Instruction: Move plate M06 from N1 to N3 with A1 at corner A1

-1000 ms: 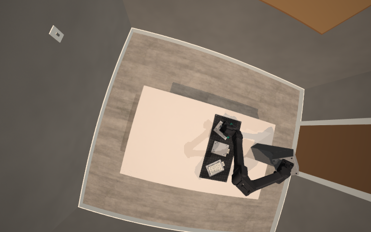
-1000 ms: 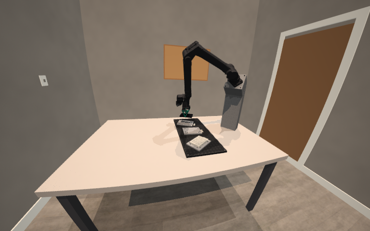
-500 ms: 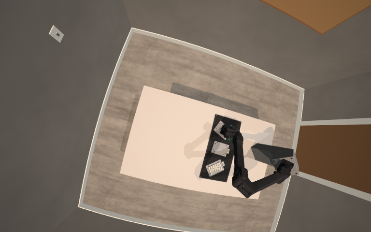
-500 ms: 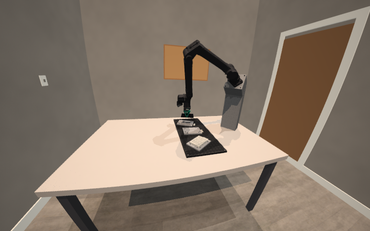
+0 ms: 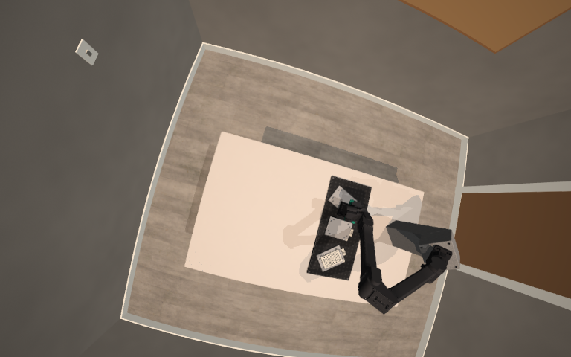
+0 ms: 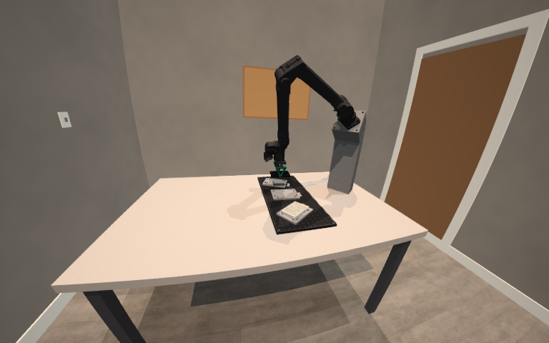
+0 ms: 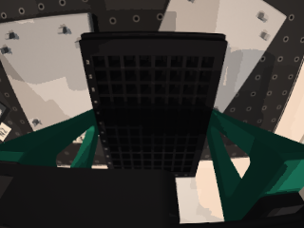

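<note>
Plate M06 [image 7: 152, 104] is a dark 96-well plate held in the air by the gripper [image 7: 155, 140], above the black perforated deck [image 5: 357, 189] on the desk [image 6: 161, 226]. The green fingers press on its two long sides at a wide opening, closed firmly on the plate.

It is probably a light, stiff moulded part with smooth side walls, so it could slip or tilt if squeezed unevenly. The long sides near the middle look like the sound place to hold it, as here, keeping it level for the descent between the locators.

The wrist view shows the grid of wells and, beneath the plate, parts of two pale bare nests, one to the left [image 7: 38, 70] and one to the upper right [image 7: 235, 19], with small locator pegs; a small label reading N2 shows at the left edge. The top view shows the whole row: two pale nests and the white plate M09 [image 5: 331, 257] on the nest at the end of the deck nearer the arm's elbow, well apart from the gripper. The exterior view alone shows the plate's height over the deck.
</note>
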Controlling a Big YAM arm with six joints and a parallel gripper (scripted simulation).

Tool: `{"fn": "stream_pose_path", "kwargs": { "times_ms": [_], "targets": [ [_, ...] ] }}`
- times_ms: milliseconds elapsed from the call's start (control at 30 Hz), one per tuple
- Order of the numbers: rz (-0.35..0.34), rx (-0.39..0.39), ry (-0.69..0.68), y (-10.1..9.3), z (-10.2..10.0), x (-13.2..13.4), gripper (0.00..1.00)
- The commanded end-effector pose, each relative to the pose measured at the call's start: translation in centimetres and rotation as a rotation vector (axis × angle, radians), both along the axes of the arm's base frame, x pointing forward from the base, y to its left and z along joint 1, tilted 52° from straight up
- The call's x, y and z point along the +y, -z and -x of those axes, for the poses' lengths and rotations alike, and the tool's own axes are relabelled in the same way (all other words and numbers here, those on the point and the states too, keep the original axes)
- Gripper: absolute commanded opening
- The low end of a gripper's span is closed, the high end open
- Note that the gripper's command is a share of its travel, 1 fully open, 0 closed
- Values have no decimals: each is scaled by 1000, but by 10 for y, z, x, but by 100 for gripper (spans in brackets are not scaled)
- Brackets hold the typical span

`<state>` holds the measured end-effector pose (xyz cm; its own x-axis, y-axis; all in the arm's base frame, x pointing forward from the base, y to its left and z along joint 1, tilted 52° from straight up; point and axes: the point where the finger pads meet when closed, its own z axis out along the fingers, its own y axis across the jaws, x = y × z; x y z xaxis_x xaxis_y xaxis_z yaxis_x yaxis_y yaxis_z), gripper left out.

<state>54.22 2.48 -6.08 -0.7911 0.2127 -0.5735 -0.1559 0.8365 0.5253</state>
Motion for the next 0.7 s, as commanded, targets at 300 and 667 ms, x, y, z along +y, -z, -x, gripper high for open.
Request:
{"fn": "stream_pose_path", "kwargs": {
  "times_ms": [300,667],
  "targets": [
    [-6,-25,-6,-27,10,36,0],
    [-8,-24,-6,-39,20,61,0]
  ]
}}
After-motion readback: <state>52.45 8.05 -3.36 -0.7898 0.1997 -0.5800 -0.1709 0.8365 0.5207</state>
